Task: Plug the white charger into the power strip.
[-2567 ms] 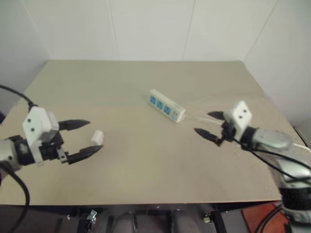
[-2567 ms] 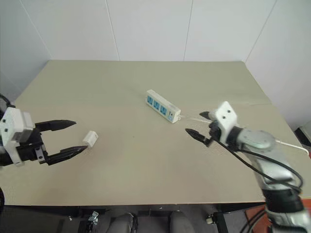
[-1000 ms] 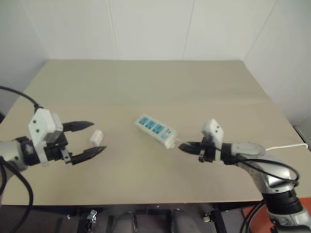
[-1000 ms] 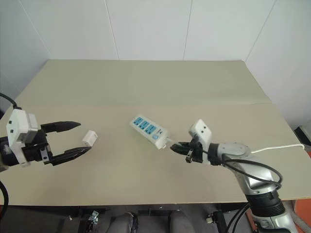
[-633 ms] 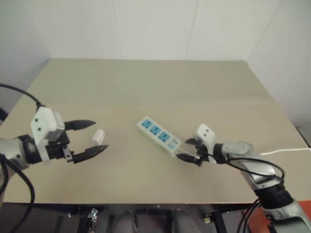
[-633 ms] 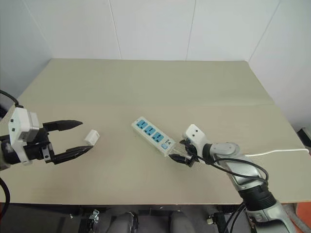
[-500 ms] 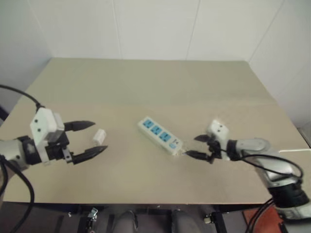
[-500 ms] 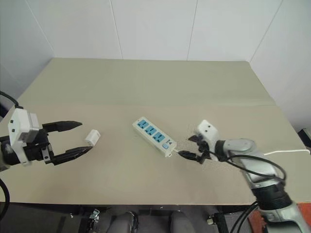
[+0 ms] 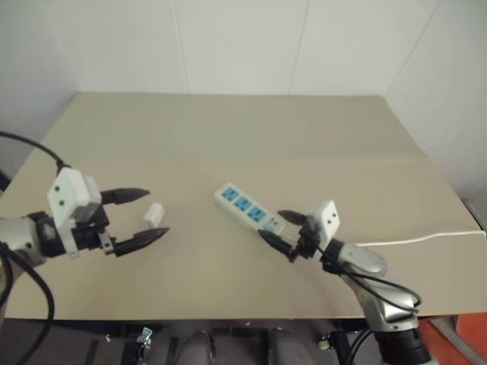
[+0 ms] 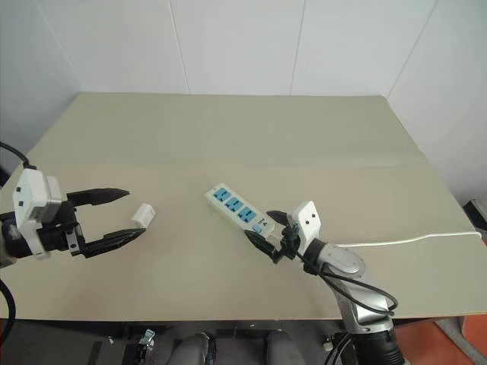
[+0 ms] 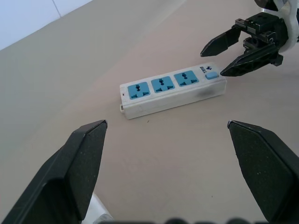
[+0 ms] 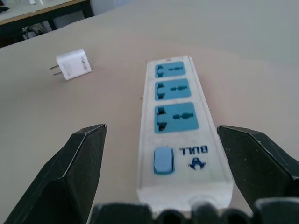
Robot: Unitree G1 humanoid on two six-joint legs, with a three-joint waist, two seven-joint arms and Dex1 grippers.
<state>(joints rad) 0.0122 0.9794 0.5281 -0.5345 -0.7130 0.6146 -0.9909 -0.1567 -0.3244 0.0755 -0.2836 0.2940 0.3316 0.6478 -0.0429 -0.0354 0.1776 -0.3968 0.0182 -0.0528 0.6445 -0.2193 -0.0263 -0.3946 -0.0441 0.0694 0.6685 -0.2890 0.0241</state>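
The power strip (image 9: 249, 212) lies slantwise at the table's middle, three blue sockets up, its switch end toward my right gripper (image 9: 270, 223). That gripper is open, with its fingertips on either side of the switch end (image 12: 163, 161) and nothing held. The white charger (image 9: 154, 215) lies on its side to the left, prongs showing (image 12: 74, 65). My left gripper (image 9: 157, 212) is open and the charger shows between its fingertips in the head views, not gripped. In the left wrist view the power strip (image 11: 170, 91) and the right gripper (image 11: 211, 64) lie ahead.
The strip's thin white cable (image 9: 411, 242) runs from the right gripper's side to the table's right edge. The beige table (image 9: 228, 129) meets white walls at the back and right. Other tables show behind the charger in the right wrist view.
The strip has been dragged nearer and to the left. My right gripper, open by the strip's cable end a second ago, now straddles the switch end. The left gripper has not moved.
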